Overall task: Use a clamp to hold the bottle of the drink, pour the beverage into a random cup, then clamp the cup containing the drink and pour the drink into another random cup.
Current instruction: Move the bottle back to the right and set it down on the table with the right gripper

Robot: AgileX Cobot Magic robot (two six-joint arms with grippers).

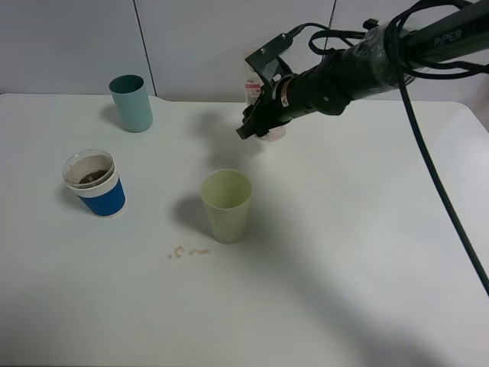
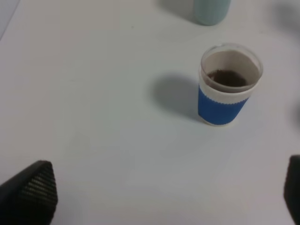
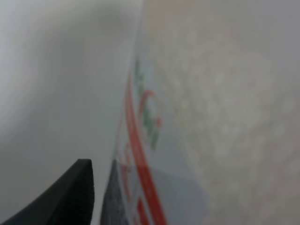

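A clear drink bottle [image 1: 269, 133] with a red and white label stands out at the back of the table, a little tilted. My right gripper [image 1: 260, 115] is around it and looks shut on it. In the right wrist view the label [image 3: 145, 122] fills the frame beside one black finger [image 3: 70, 199]. A blue-sleeved cup [image 1: 95, 183] with brown drink in it stands at the left. It also shows in the left wrist view [image 2: 228, 86]. A pale green cup [image 1: 227, 205] stands in the middle. My left gripper [image 2: 161, 192] is open and empty, well short of the blue cup.
A teal cup [image 1: 131, 102] stands at the back left, and its base shows in the left wrist view [image 2: 211, 11]. A few brown drops [image 1: 188, 251] lie on the white table [image 1: 367, 252] in front of the green cup. A wall runs behind the table.
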